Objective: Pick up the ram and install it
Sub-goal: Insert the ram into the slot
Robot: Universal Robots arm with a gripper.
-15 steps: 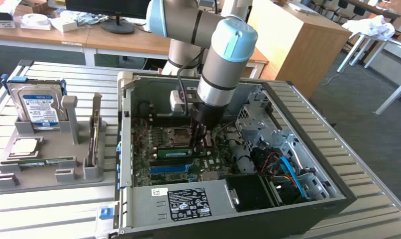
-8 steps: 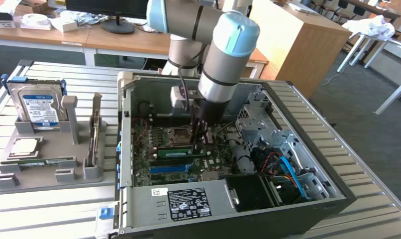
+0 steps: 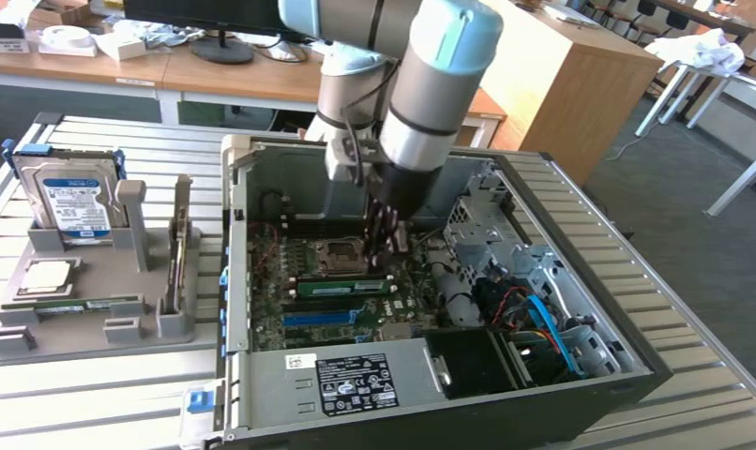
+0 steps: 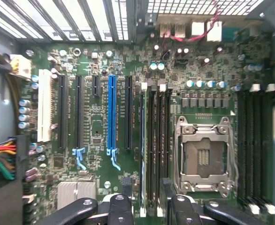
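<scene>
Past the near power supply (image 3: 353,380), the ram (image 3: 343,286) stands in its slot on the motherboard (image 3: 268,302). The gripper (image 3: 387,255) hangs just above, jaws partly open either side, gripping nothing, likely for clearance.

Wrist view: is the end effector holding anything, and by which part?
Nothing held. The end effector is open over the memory slots; one ram stands in a slot beneath it.

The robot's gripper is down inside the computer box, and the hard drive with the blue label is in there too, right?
No. The gripper is inside the computer case, but the exterior view shows the hard drive standing outside it, in the gray holder on the exterior view's left.
</scene>
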